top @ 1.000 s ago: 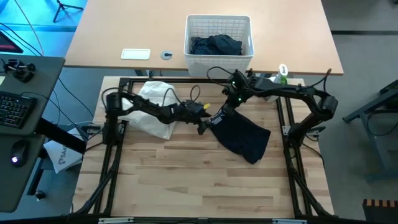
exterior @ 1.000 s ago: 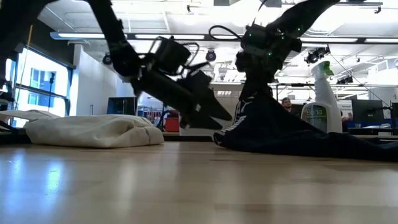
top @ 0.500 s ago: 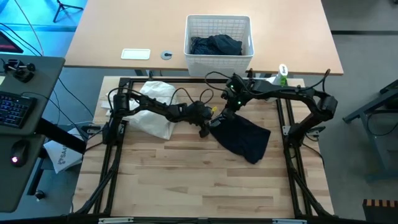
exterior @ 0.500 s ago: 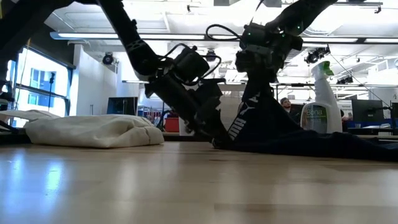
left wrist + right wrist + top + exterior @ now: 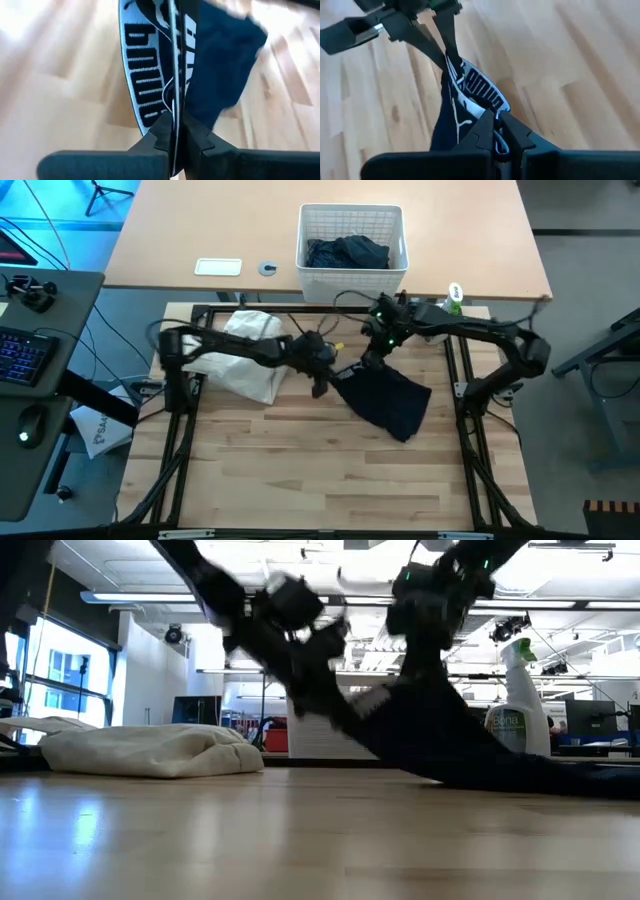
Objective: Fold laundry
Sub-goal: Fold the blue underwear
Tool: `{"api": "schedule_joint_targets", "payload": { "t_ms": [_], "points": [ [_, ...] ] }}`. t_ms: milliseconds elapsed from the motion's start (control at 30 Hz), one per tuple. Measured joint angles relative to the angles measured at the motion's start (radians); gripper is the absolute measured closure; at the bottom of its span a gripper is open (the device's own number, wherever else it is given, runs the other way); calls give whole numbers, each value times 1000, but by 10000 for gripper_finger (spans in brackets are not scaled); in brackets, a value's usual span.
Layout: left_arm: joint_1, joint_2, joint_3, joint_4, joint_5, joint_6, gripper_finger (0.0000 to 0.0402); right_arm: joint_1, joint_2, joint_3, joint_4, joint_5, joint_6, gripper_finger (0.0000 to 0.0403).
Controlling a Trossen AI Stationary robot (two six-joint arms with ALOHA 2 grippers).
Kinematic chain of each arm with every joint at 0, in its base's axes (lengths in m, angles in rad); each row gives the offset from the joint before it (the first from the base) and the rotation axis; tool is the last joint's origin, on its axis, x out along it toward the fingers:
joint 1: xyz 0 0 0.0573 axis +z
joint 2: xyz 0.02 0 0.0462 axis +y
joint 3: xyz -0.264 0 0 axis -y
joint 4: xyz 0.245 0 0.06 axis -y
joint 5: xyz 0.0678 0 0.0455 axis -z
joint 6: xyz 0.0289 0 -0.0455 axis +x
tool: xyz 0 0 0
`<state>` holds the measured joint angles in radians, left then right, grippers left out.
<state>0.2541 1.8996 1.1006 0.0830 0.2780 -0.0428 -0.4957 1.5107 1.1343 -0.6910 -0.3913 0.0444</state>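
Note:
A dark garment (image 5: 392, 402) with a white-lettered waistband lies right of the table's centre. Its lower part rests on the wood (image 5: 520, 775) and its waistband end is raised. My left gripper (image 5: 327, 373) is shut on the band's left end, and my right gripper (image 5: 372, 358) is shut on it farther right and higher. In the low view the cloth slopes down from both grippers to the table. My left gripper pinches the waistband's edge (image 5: 172, 112) between its two fingers, slanting down from the table's left side; the band runs away from the fingertips, clear of the wood. My right gripper pinches the waistband (image 5: 487, 112) from above, slanting down. The cloth hangs below it, and the band runs across to the left gripper (image 5: 449, 56).
A white cloth heap (image 5: 245, 352) lies at the table's far left. Beyond the far edge stands a white lattice basket (image 5: 352, 272) holding dark clothes; a spray bottle (image 5: 455, 295) stands at the table's far right. Bare wood spans the near half (image 5: 320, 470).
My left gripper, open a second ago, has moved right and down to the waistband, shut on it and risen. That end of the garment has come off the table and now stretches between the two grippers; the lower part has stayed down.

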Motion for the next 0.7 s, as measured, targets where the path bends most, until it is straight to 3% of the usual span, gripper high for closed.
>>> {"api": "schedule_joint_targets", "payload": {
  "t_ms": [67,200,400,567,700],
  "points": [
    [10,-89,15,-99,-30,50,397,1,-52,43,-39,50,-10,398],
    [43,-249,100,-259,-129,204,399,4,-150,159,-54,263,-107,398],
    [104,-357,305,-378,-252,441,401,1,-193,347,6,491,-355,398],
    [119,-366,401,-483,-263,553,401,0,-196,393,3,444,-371,398],
    [92,-311,384,-648,-258,501,401,36,-195,207,51,344,-275,400]
  ]
}}
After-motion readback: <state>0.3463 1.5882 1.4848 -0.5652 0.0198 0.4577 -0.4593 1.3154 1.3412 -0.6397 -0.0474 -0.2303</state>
